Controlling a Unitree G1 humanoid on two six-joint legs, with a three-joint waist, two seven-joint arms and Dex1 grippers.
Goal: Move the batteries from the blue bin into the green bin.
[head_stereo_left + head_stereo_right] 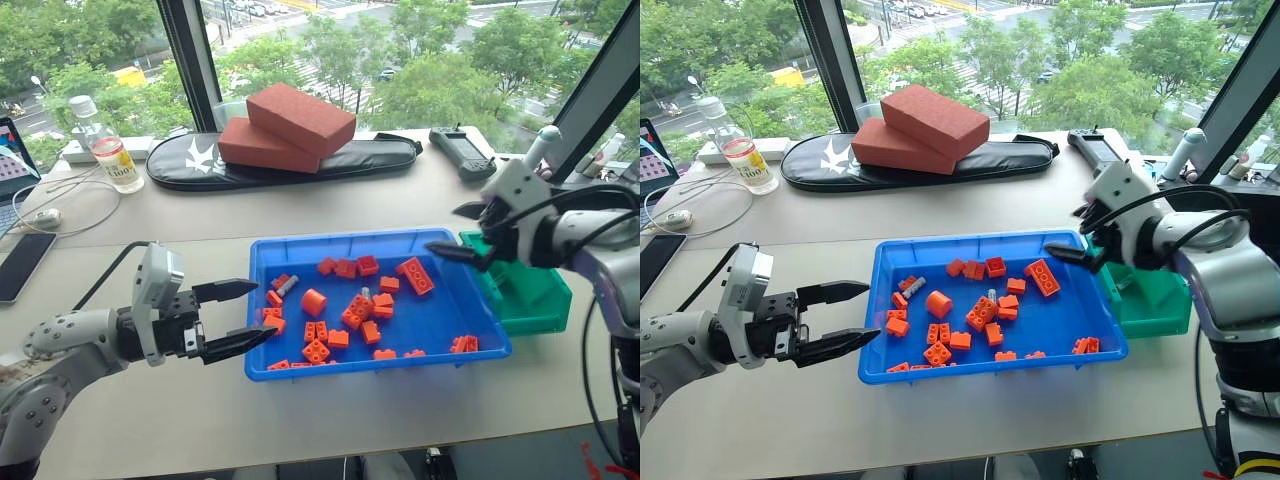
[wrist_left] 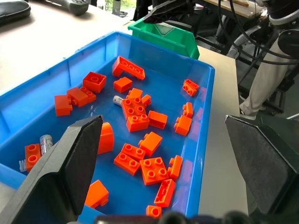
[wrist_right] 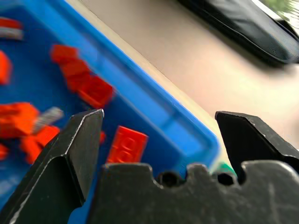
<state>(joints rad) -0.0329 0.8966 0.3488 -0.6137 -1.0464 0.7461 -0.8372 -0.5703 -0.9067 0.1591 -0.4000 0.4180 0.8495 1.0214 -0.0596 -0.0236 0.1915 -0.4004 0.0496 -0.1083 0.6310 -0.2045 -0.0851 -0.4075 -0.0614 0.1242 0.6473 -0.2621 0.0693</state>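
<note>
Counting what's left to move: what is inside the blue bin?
Orange bricks, a stubby orange cylinder and two batteries lie in the blue bin. Bricks could be covering more.

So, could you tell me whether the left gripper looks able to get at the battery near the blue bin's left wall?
Probably yes. The left gripper hangs open just outside the blue bin, and the battery lies exposed near that wall, with orange bricks close beside it.
</note>
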